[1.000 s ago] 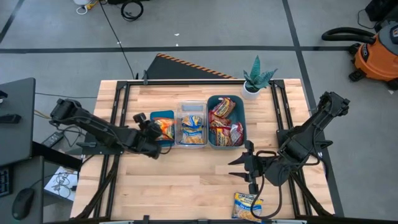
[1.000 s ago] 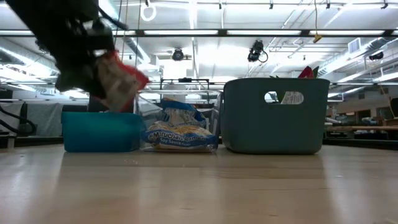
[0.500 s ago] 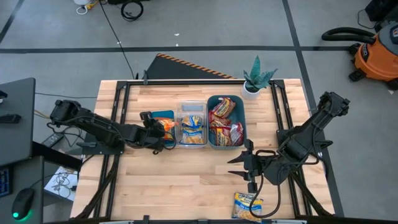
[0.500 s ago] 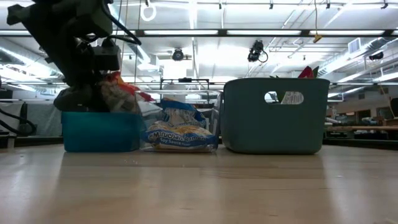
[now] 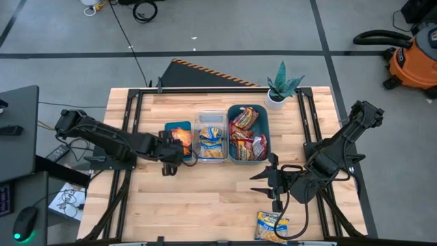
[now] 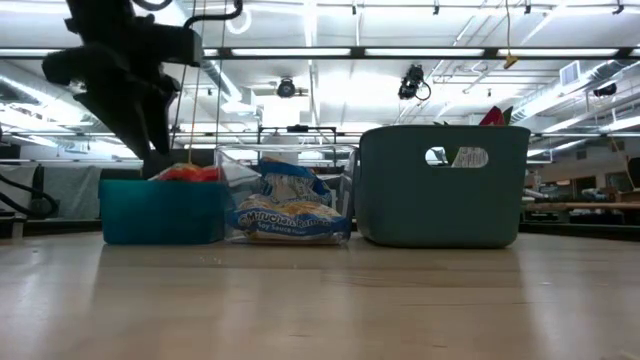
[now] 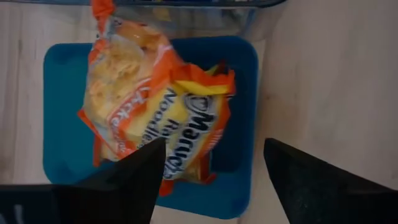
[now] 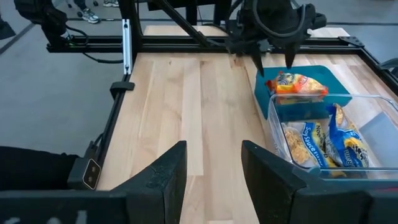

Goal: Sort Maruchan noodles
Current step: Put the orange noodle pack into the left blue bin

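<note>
**Ana:** Sorting seems to run by print colour. What sits at the far left?

**Ben:** From the left in the overhead view, the left gripper [image 5: 172, 152] hovers over the small teal bin [image 5: 168, 128]. Its fingers [image 7: 134, 174] are spread apart with nothing between them. An orange-print noodle packet [image 7: 152, 106] lies in that bin directly beneath the gap, crumpled and slightly heaped, clear of both fingers.

**Ana:** So it is not held?

**Ben:** No — it rests on the bin floor, and in the table-level view its top just shows above the teal wall. I judge the wide stance to mean a drop-off, not a grab.

**Ana:** And next along?

**Ben:** Touching the teal bin's right side is a clear bin [image 5: 210, 116] with blue-print packets [image 5: 212, 140]. Beside that stands a taller grey-blue bin [image 5: 266, 133] holding red-print packets [image 5: 244, 137]. One colour to each container, which likely explains the layout.

**Ana:** Where is the other arm?

**Ben:** The right gripper [image 5: 268, 183] waits high over bare wood, to the right and toward the table's front, well apart from all three bins. Its fingers are parted and empty.

**Ana:** Anything unsorted?

**Ben:** One blue-print packet [image 5: 272, 224] lies flat at the table's front edge, near the right gripper — by my reading, the closest arm for it.
</note>
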### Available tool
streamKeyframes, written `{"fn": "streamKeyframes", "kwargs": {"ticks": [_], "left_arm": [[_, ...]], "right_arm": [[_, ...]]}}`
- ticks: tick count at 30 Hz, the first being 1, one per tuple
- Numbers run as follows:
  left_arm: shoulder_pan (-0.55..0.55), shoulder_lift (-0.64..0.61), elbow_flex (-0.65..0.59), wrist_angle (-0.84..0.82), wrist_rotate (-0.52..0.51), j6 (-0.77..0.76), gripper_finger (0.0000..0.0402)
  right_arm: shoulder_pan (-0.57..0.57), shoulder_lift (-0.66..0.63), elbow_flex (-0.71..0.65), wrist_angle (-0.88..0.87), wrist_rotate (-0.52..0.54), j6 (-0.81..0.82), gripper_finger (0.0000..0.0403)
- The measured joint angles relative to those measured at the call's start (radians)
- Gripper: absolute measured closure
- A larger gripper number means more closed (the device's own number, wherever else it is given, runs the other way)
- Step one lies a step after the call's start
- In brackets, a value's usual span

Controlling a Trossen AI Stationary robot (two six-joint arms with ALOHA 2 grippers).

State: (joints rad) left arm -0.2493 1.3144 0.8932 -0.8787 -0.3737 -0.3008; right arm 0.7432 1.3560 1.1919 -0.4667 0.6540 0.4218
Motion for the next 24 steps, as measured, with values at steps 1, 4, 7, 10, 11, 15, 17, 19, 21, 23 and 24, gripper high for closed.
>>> {"fn": "streamKeyframes", "kwargs": {"ticks": [1, 4, 7, 10, 11, 15, 17, 19, 21, 23, 24], "left_arm": [[-0.007, 0.000, 0.003, -0.002, 0.002, -0.006, 0.0126], [-0.024, 0.000, 0.005, 0.001, 0.002, -0.029, 0.0136], [-0.033, 0.000, 0.004, -0.005, -0.108, -0.075, 0.0147], [-0.024, 0.000, -0.033, 0.057, -0.258, -0.148, 0.0158], [-0.015, 0.000, -0.057, 0.097, -0.286, -0.161, 0.0162], [0.050, 0.000, -0.162, 0.280, -0.250, -0.147, 0.0177], [0.089, 0.009, -0.193, 0.315, -0.188, -0.133, 0.0185], [0.117, 0.007, -0.188, 0.286, -0.142, -0.117, 0.0193], [0.127, -0.014, -0.157, 0.214, -0.121, -0.105, 0.0201], [0.120, -0.050, -0.104, 0.165, -0.130, -0.081, 0.0208], [0.113, -0.068, -0.077, 0.154, -0.139, -0.070, 0.0211]], "right_arm": [[0.000, 0.000, 0.000, 0.000, 0.000, 0.003, 0.0244], [0.001, 0.000, 0.000, 0.000, -0.008, 0.005, 0.0244], [0.001, 0.000, 0.000, 0.000, -0.018, 0.006, 0.0244], [-0.001, 0.000, 0.000, 0.001, -0.018, 0.005, 0.0244], [-0.004, 0.000, 0.000, 0.001, -0.018, 0.004, 0.0244], [-0.012, 0.000, 0.000, 0.003, -0.017, 0.005, 0.0244], [-0.013, 0.000, 0.000, 0.006, -0.018, 0.005, 0.0244], [-0.013, 0.000, 0.000, 0.009, -0.018, 0.005, 0.0244], [-0.013, 0.000, 0.000, 0.009, -0.018, 0.010, 0.0244], [-0.013, 0.000, 0.000, 0.006, -0.027, 0.031, 0.0244], [-0.015, 0.000, 0.000, -0.001, -0.050, 0.044, 0.0244]]}}
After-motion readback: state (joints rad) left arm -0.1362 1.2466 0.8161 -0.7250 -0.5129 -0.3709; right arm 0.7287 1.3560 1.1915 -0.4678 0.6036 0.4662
